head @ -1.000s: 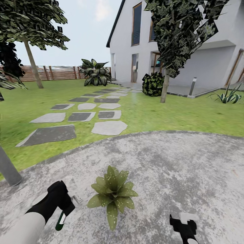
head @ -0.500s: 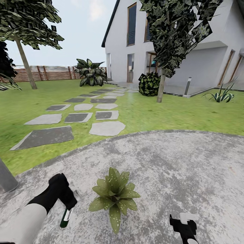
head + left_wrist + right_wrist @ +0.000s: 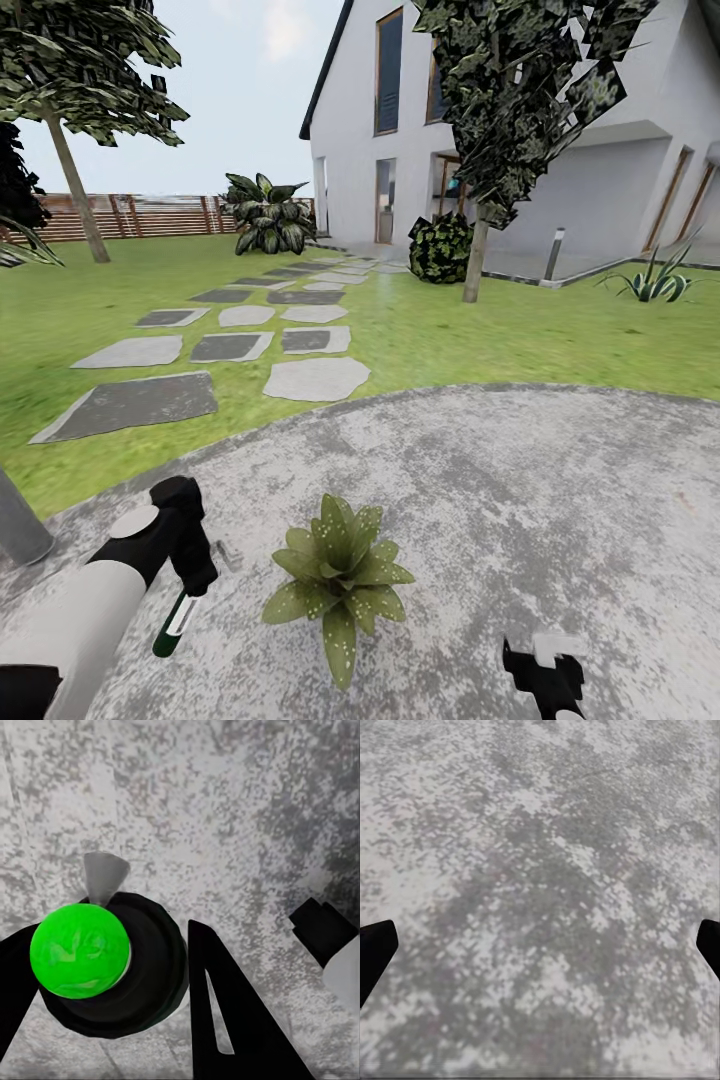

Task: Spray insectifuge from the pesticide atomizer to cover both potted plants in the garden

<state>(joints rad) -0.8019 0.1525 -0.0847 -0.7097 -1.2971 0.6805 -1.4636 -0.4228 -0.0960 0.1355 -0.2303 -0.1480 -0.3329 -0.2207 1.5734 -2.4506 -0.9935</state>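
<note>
1. Motion since a second ago is the main news: the left gripper (image 3: 190, 580) has swung the pesticide atomizer (image 3: 175, 623) so that its dark green body now hangs down and slants away from the potted plant (image 3: 338, 575), where before it hung closer to upright. The forearm has rolled too, now showing a grey disc on the wrist.

2. The whole head view shifted sideways between the earliest picture and half a second ago, then held. That was the camera turning, not the garden moving.

3. Left pincer: clamped on the atomizer. In the left wrist view its dark fingers (image 3: 225, 1020) flank the bottle's round body (image 3: 112, 967), seen end-on with a bright green end.

4. Right gripper (image 3: 545, 672): unchanged at the head view's lower edge. Its fingertips (image 3: 375, 949) sit at opposite sides of the right wrist view with bare patio stone (image 3: 540, 900) between them, so it stands apart and empty.

5. Judgement: the bottle is held just beside the rosette, so the job is at the aiming stage for the first plant. The pale trigger head (image 3: 228, 556) seems to jut toward the leaves.

6. Hard to make out: the nozzle's exact direction, and any spray or coating on the leaves. The right gripper is cut off by the frame edge.
</note>
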